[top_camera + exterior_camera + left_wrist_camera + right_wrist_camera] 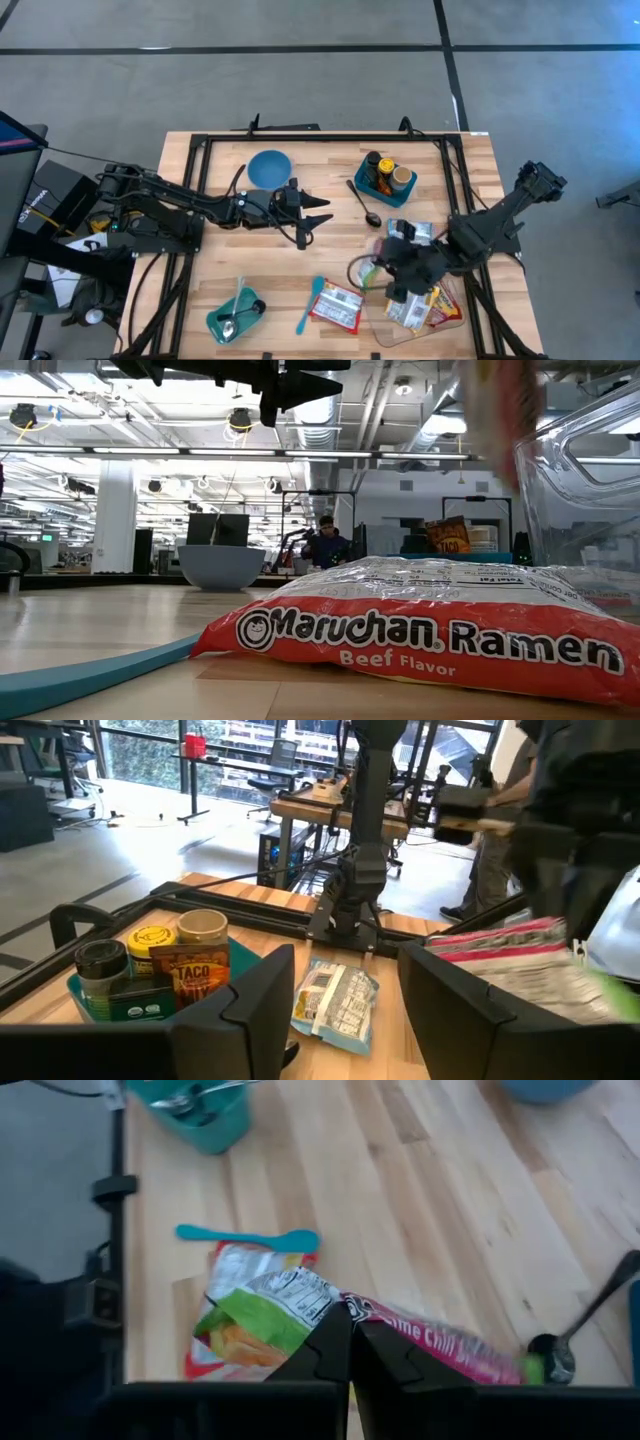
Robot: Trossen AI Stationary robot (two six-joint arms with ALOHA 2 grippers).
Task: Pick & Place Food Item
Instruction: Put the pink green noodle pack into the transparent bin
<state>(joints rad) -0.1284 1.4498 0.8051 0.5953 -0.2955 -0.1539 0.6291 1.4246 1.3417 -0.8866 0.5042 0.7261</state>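
My right gripper [350, 1342] is shut on a snack packet [280, 1308] printed green, white and red, above the table's near right part. In the high view the same packet [364, 271] sits at my right gripper [384, 268], just left of a clear container [425, 318]. In the low view it is a blur [495, 405] high above the table. A red and white ramen packet [337, 307] lies flat on the table under it. My left gripper [318, 212] hovers open over the table's middle, pointing level toward the right, with nothing between its fingers. My right gripper pinches the snack packet between its two shut fingers, about midway along the packet's length [378, 1316]. The fingers slant down from the table's right side and lie across the packet. The packet is lifted clear of the table and sticks out on both sides of the fingers.
The clear container holds more packets. A white packet [336, 1003] lies beside a teal bin of jars [386, 179] and a black spoon [363, 204]. A blue bowl [269, 168] stands at the back. A teal spatula [308, 305] and a teal utensil cup [235, 316] are near the front.
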